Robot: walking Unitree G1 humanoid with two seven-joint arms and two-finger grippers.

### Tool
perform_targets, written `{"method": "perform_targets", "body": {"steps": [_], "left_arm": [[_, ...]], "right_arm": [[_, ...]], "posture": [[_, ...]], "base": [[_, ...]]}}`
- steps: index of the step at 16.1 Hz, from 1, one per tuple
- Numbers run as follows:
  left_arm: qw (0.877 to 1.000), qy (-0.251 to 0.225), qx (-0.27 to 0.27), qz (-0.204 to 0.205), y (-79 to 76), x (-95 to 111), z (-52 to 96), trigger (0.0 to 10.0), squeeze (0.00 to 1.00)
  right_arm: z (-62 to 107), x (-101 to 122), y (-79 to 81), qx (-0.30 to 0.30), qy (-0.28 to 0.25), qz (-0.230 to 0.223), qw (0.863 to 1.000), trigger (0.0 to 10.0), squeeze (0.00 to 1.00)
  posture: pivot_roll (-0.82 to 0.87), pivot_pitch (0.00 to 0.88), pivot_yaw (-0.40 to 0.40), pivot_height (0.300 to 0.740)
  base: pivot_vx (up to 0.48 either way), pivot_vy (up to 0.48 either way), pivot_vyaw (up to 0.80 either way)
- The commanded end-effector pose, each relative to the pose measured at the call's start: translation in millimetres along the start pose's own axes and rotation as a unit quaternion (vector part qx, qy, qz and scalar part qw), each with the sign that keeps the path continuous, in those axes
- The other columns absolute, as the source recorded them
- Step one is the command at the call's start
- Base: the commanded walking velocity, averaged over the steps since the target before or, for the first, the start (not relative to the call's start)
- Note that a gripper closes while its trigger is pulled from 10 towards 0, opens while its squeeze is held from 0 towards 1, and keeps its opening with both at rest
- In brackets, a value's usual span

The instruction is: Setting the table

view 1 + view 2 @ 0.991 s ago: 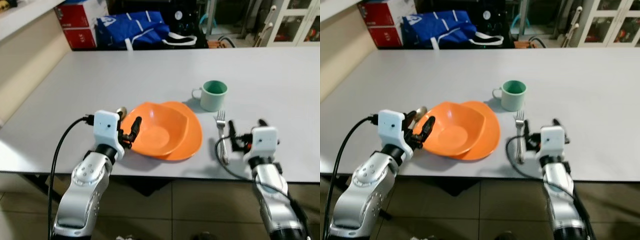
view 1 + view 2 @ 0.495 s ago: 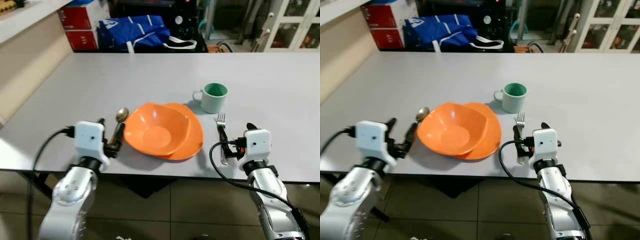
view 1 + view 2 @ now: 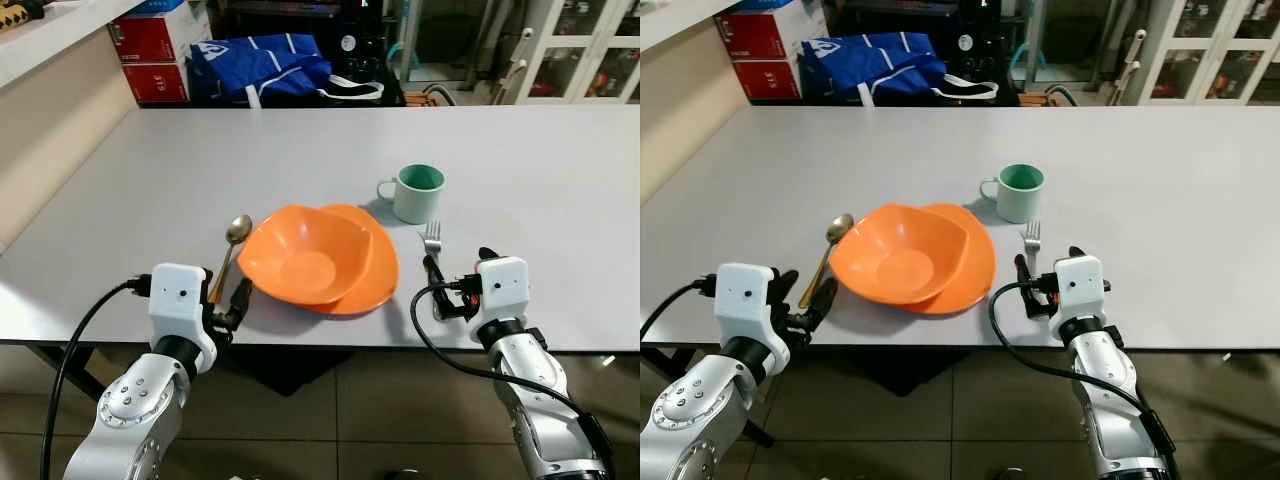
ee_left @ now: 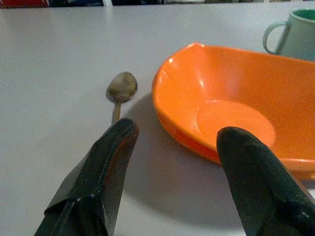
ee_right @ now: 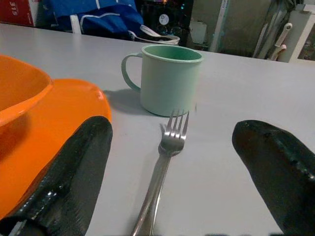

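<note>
Showing a glossy orange plastic bowl (image 4: 231, 118) and plate (image 5: 44, 142). Gleaming as polished metal: fork (image 5: 165, 167); looking duller, spoon (image 4: 121, 88). Lying matt and smooth, counter (image 3: 300, 150).

left tool (image 3: 232, 305) back off spoon (image 3: 231, 245)

A blue bag (image 3: 262, 66) and red boxes (image 3: 150, 55) sit beyond the grey table (image 3: 560, 180).

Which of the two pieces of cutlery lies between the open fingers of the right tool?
The fork, right of the orange plate; the spoon lies left of the bowl.
</note>
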State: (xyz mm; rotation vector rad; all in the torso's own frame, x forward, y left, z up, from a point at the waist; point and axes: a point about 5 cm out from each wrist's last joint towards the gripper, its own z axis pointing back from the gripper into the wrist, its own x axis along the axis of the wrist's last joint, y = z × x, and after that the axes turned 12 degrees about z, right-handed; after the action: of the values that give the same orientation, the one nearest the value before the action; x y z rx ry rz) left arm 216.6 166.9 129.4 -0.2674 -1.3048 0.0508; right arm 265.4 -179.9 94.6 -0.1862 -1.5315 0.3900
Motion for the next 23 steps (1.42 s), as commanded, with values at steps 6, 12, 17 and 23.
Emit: {"method": "perform_targets", "body": {"steps": [6, 12, 17, 23], "left_arm": [[0.998, 0.058, 0.010, -0.009, 11.3, -5, -12.5, 10.0, 0.00], [0.999, 0.044, -0.004, 0.006, 9.1, -2, -34.5, 10.0, 0.00], [0.998, -0.040, -0.041, -0.004, -1.5, 4, -57.6, 10.0, 0.00], [0.999, -0.033, -0.025, 0.007, 4.3, -6, -60.3, 10.0, 0.00]], "right_arm": [[-1.9, 10, 3.7, 0.001, -0.011, -0.006, 1.000, 10.0, 0.00], [-1.1, 15, 0.1, -0.009, -0.016, -0.004, 1.000, 10.0, 0.00], [-0.8, 17, 6.5, -0.007, -0.026, -0.003, 1.000, 10.0, 0.00], [5.0, 16, 5.4, -0.010, -0.020, -0.002, 1.000, 10.0, 0.00]], "posture": [[-0.11, 0.011, 0.102, 0.740], [-0.15, 0.022, 0.115, 0.740], [-0.15, 0.030, 0.110, 0.740], [-0.17, 0.038, 0.115, 0.740]], "base": [[0.000, 0.000, 0.00], [0.000, 0.000, 0.00], [0.000, 0.000, 0.00], [0.000, 0.000, 0.00]]}}
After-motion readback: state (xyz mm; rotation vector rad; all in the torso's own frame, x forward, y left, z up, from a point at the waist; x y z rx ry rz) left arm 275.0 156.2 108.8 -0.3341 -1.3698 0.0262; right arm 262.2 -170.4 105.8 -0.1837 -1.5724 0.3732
